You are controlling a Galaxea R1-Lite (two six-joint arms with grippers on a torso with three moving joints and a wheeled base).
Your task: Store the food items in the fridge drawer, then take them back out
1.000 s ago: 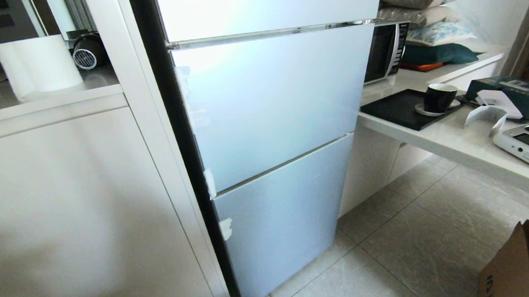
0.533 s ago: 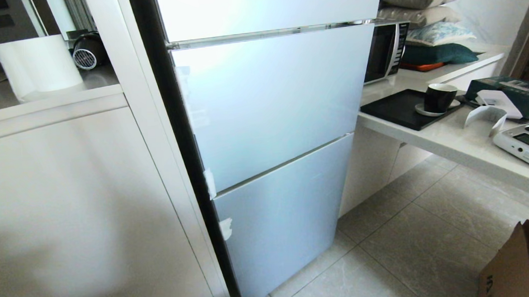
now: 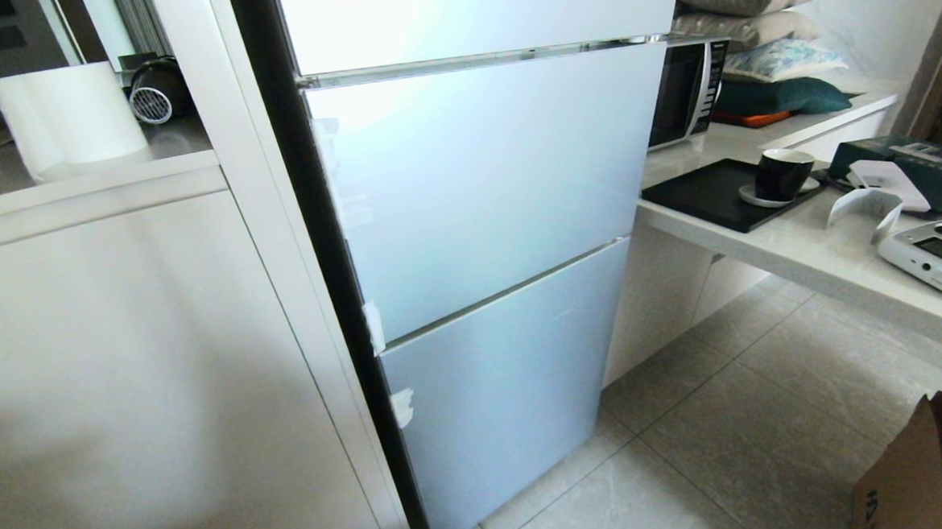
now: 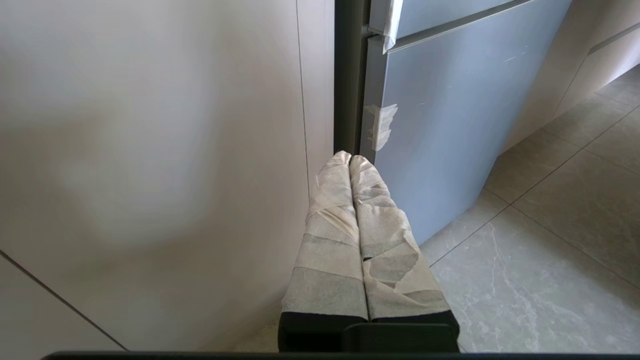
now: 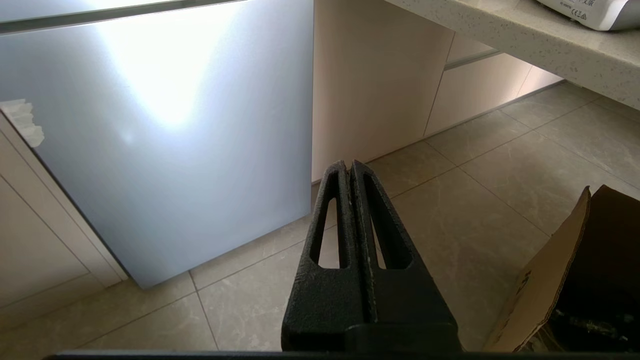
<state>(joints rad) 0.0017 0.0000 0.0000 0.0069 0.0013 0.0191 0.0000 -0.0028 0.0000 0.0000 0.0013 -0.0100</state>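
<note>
The fridge [image 3: 478, 240] stands shut, all its smooth, pale blue glossy doors flush, so the fridge drawer and the food items are nowhere in view (presumably the drawer sits behind a door). Both arms hang low in front, idle. The left gripper [image 4: 350, 159], its fingers wrapped in crinkled white tape, has them pressed together near the bottom door's left edge; the right gripper [image 5: 348, 165], bare black with slotted fingers, is likewise closed over the stone floor tiles [image 5: 480, 210]. A cardboard box [image 5: 550, 280] sits at the near right.
</note>
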